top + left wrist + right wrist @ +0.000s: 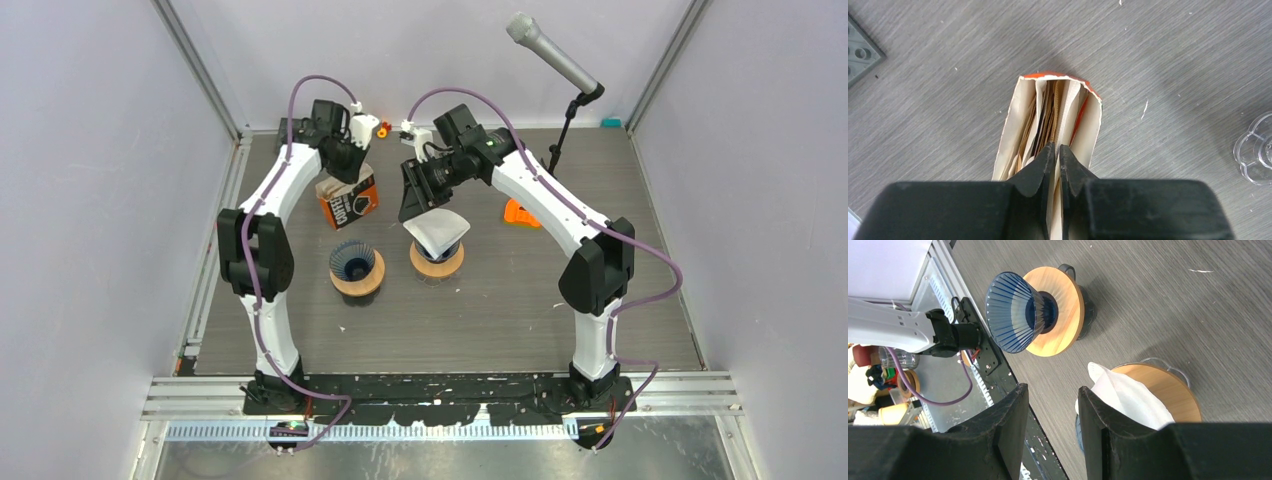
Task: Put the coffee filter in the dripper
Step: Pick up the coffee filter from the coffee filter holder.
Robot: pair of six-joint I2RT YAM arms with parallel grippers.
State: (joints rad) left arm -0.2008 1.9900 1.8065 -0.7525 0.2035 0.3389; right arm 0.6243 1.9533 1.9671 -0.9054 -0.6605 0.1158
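- coffee filter (1064, 117): one pale sheet's edge sits between the left gripper (1058, 150) tips. jaws are nearly together, pinching it, w/ the sheet inside the filter box (1010, 125).
- box is packed w/ more sheets pressed against that one. risk: 2+ come up together, or the light box rides up or tips, since nothing's holding it.
- pinch is thin and near the edge, so paper could slip or tear.
- right gripper (1054, 392): jaws apart, holding nothing, just beside a white filter (1128, 395) on a wooden stand (1173, 395).
- blue dripper (352, 262) is empty, near the box, prob. the target. a floppy sheet may land crooked.
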